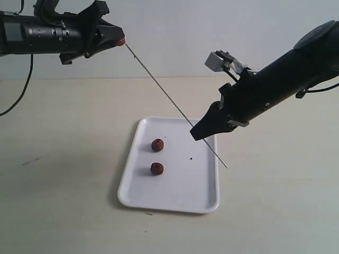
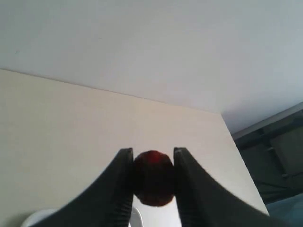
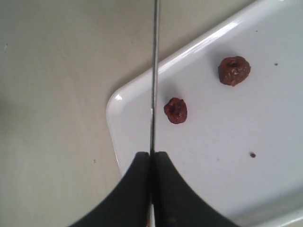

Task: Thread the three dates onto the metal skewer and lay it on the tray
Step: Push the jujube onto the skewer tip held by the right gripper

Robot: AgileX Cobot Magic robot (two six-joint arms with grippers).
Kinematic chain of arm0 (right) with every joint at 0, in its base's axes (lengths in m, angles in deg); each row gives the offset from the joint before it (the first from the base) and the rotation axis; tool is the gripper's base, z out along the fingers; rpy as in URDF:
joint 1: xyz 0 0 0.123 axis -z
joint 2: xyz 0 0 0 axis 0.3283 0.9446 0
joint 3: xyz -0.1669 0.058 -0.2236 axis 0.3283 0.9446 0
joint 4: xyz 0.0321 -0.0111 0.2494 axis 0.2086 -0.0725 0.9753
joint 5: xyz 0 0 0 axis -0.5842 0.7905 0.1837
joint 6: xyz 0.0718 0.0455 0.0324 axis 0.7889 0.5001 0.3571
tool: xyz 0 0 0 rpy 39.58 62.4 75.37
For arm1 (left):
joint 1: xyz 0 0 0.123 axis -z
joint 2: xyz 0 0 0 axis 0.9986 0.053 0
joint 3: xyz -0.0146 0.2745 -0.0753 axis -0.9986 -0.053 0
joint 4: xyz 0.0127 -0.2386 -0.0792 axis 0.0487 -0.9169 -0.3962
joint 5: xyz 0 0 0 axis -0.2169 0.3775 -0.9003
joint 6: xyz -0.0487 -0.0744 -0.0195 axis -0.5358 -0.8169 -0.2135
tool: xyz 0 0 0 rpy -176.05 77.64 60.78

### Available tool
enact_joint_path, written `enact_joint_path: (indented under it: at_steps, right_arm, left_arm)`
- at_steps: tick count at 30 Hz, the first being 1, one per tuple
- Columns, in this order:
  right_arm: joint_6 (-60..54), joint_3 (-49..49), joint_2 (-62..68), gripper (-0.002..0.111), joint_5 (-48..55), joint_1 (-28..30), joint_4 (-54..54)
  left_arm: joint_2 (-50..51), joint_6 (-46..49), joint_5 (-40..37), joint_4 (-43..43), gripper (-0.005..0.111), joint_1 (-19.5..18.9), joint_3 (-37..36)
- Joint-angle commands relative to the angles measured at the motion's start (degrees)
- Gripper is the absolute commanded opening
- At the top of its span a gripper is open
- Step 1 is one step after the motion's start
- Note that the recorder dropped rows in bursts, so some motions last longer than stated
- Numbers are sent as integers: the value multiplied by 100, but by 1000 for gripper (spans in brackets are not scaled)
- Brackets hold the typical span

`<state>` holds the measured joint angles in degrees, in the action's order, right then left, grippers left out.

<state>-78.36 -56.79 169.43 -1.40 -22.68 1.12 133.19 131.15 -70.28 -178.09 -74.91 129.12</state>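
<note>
High at the upper left, my left gripper [image 1: 121, 40] is shut on one dark red date [image 2: 152, 177], pinched between both fingers. The thin metal skewer [image 1: 159, 84] slants from that date down to the right, over the white tray [image 1: 175, 203]; its upper tip meets the date. My right gripper [image 1: 197, 135] is shut on the skewer's lower part, above the tray's right side, with the skewer's end poking out beyond it. Two more dates [image 1: 157, 145] [image 1: 157, 169] lie loose on the tray's left half; the right wrist view shows them too [image 3: 175, 110] [image 3: 234, 71].
The tray lies on a pale tabletop [image 1: 63, 174]. A small dark crumb [image 1: 190, 157] sits on the tray near its middle. A white wall stands behind the table.
</note>
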Motion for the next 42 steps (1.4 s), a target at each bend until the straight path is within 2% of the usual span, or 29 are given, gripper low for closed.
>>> enact_joint_path:
  at_steps: [1,31,42]
  right_arm:
    - [-62,6,-2,0,-5,19,89]
    - [-62,6,-2,0,-172,19,89]
    - [-62,6,-2,0,-243,19,89]
  left_arm:
    - [-66,-82,-113,-52,29,-8,48]
    - [-66,-81,-283,-52,29,-8,48]
    - [-66,-133,-386,-52,29,-8,264]
